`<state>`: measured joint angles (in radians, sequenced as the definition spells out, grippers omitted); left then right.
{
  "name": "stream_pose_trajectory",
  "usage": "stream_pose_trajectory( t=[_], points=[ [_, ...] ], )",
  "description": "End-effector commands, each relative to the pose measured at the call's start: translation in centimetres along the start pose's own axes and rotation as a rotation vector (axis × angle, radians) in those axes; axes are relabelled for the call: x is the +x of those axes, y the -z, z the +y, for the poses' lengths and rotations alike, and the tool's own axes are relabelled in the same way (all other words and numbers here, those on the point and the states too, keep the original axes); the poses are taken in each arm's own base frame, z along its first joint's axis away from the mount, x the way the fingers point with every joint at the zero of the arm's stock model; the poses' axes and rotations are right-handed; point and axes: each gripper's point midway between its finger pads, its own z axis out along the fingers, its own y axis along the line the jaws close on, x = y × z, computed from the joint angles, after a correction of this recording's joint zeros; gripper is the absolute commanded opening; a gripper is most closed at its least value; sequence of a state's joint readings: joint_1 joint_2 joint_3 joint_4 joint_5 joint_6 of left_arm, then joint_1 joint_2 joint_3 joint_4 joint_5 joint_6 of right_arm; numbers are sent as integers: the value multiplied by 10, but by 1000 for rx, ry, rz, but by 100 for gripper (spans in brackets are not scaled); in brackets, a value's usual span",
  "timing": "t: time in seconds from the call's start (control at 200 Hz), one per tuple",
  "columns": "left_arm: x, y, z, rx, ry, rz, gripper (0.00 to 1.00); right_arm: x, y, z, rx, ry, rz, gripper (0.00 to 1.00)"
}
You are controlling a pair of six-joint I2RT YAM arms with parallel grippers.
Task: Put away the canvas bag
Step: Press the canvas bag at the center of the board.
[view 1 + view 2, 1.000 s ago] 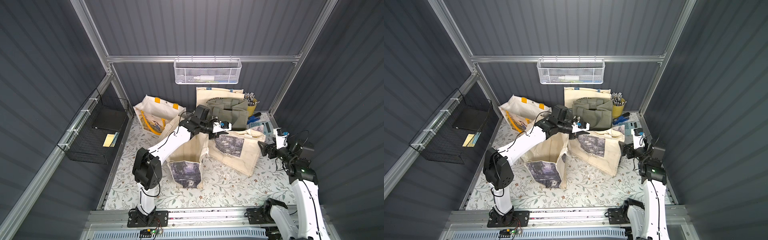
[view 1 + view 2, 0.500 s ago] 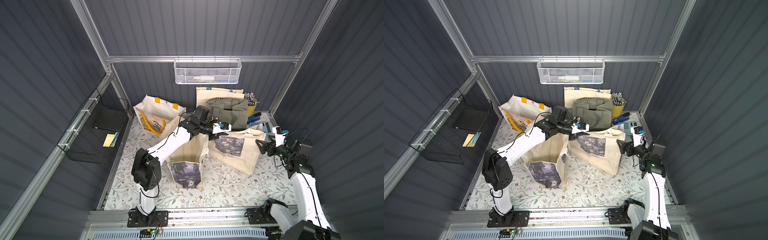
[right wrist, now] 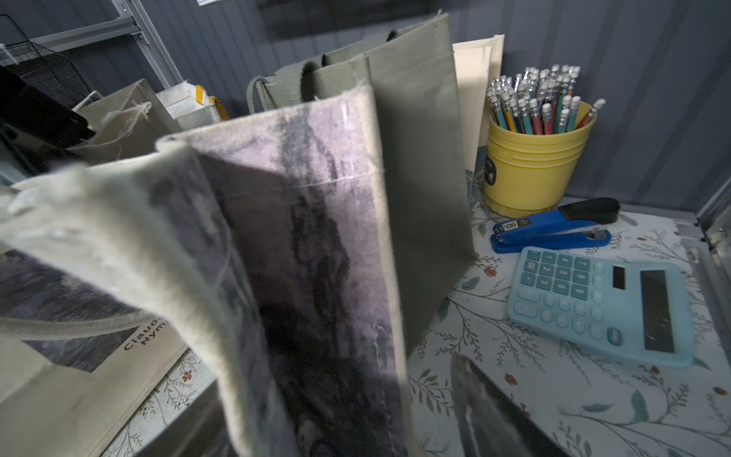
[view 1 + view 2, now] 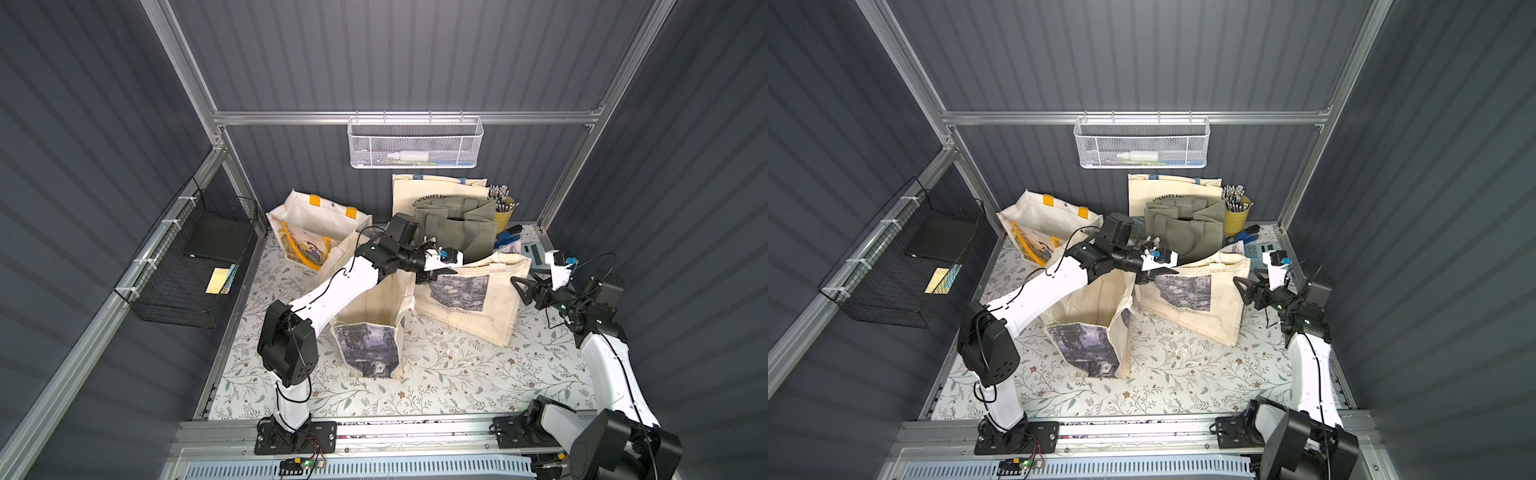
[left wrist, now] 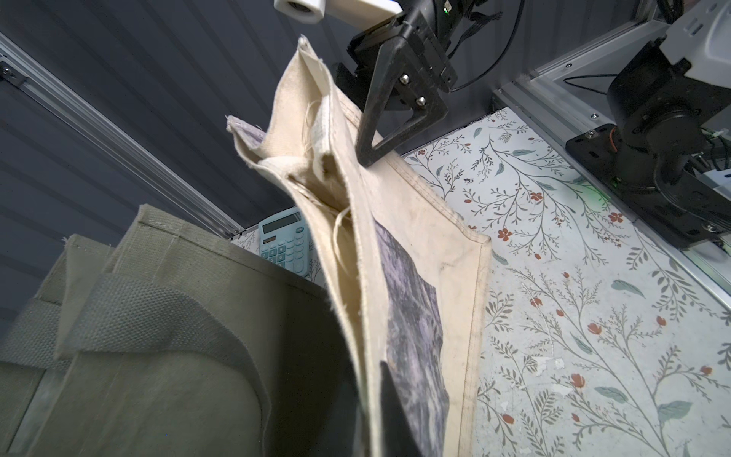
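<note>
Right gripper [image 4: 519,293] is closing in on the end of the bag [image 4: 498,318], jaws standing wide; left gripper [image 4: 441,274] is clamping its rim.

The canvas bag [image 5: 415,241] hides part of the calculator [image 5: 283,241]; the green bag [image 4: 455,235] covers the lower half of the far cream bag [image 4: 436,189].

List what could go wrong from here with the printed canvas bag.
1. The left gripper pinches only the rim of the printed canvas bag; the fabric may slip when lifted.
2. The right gripper, jaws open at the bag's other end, may close on a loose fold or miss.
3. The calculator and pencil cup sit close by; a swing could knock them.
</note>
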<state>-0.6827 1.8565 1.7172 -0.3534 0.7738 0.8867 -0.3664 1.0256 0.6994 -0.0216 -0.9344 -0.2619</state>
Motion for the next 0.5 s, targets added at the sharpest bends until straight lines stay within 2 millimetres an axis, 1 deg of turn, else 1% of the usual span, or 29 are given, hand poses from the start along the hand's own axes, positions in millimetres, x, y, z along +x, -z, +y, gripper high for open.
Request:
stream_pose_trajectory(
  t=[0.0,0.08,0.145,0.235,0.28,0.325,0.42,0.47,0.495],
  points=[
    [-37,6,2,-5,-84,-79,0,-1,7,10,3,49,-29,78],
    [-31,0,0,-1,-81,-52,0,-3,17,9,80,96,-41,76],
    [-27,-4,-3,6,-83,-28,0,-5,24,12,120,133,-52,71],
    [-24,-9,-7,15,-80,-19,0,1,27,18,113,151,-57,52],
    [-26,-12,-8,18,-83,-18,3,5,26,21,101,162,-55,38],
    [-26,-14,-8,18,-83,-13,5,7,27,23,101,169,-59,29],
    [-27,-18,-7,18,-80,-7,10,11,27,29,83,191,-62,16],
    [-29,-20,-6,22,-81,-7,17,13,27,33,75,208,-61,12],
    [-29,-21,-5,25,-80,-7,18,15,28,34,71,213,-61,11]
  ],
)
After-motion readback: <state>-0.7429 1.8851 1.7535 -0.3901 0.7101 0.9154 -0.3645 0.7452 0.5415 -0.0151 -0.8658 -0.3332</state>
